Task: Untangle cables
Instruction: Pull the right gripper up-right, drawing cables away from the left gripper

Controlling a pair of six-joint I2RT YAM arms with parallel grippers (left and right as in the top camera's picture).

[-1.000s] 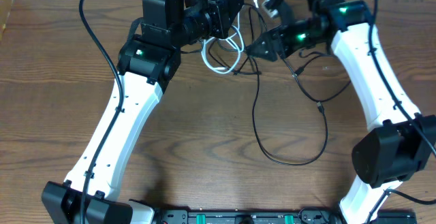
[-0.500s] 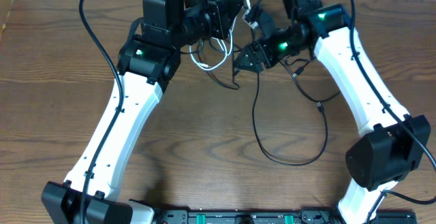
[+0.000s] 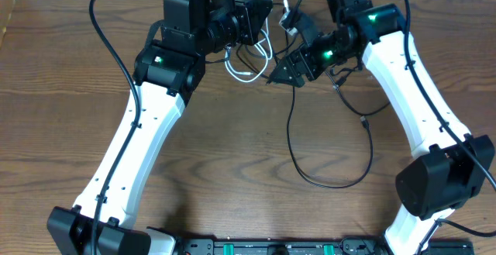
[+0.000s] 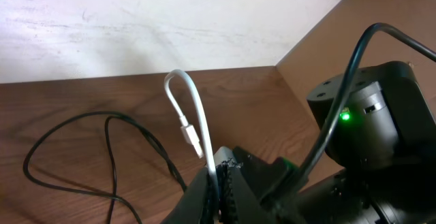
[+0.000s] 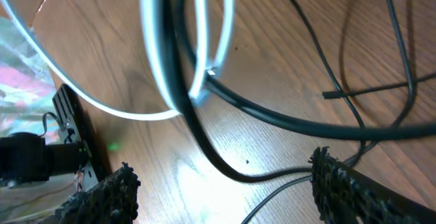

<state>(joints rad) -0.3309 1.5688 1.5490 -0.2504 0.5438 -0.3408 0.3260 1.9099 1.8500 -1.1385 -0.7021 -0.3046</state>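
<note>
My left gripper [image 3: 262,12] is shut on the white cable [image 3: 249,63] at the far middle of the table. In the left wrist view the white cable [image 4: 195,118] rises from the closed jaws [image 4: 219,186] in a bend with its plug. The white loops hang below it, crossed with a black cable [image 3: 291,123]. That cable runs down into a big loop [image 3: 333,181]. My right gripper [image 3: 284,73] is open just right of the white loops. In the right wrist view a black cable [image 5: 211,157] crosses between the spread fingers [image 5: 221,190], and white loops [image 5: 151,54] lie beyond.
A second black cable [image 3: 364,119] with a small plug trails at the right under my right arm. Thick black arm wires arch over both arms [image 3: 108,30]. The wall edge runs along the table's far side [image 4: 136,26].
My right gripper moved left and down toward the white loops, then eased slightly back right. The white loops swung left and back. My left gripper held still.
</note>
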